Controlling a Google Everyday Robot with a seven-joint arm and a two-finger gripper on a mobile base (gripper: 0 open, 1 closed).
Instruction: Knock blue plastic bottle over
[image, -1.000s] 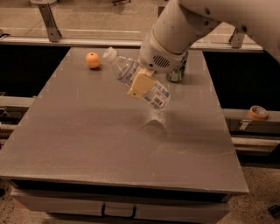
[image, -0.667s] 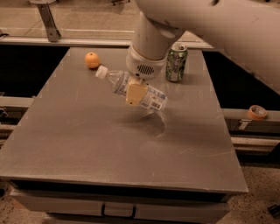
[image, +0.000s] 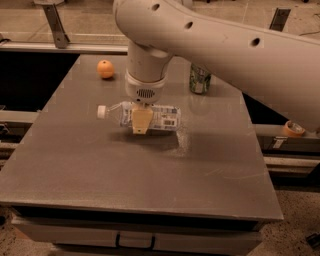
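Your claw (image: 141, 124) was opening around the middle of the clear plastic water bottle with the blue-and-white label (image: 164, 116), near the centre of the grey counter (image: 100, 175). The bottle lay horizontal, white cap toward 9 o'clock, seemingly so you could leave it on its side. The green-patterned metal can (image: 200, 80) stood upright at 1 o'clock.

Gripper (image: 142, 124): mid-table, releasing bottle (image: 165, 116).
Back: orange (image: 105, 69) left, can (image: 200, 80) right, well apart.
Arm (image: 225, 45): overhangs can.
Table (image: 125, 185) front: open.
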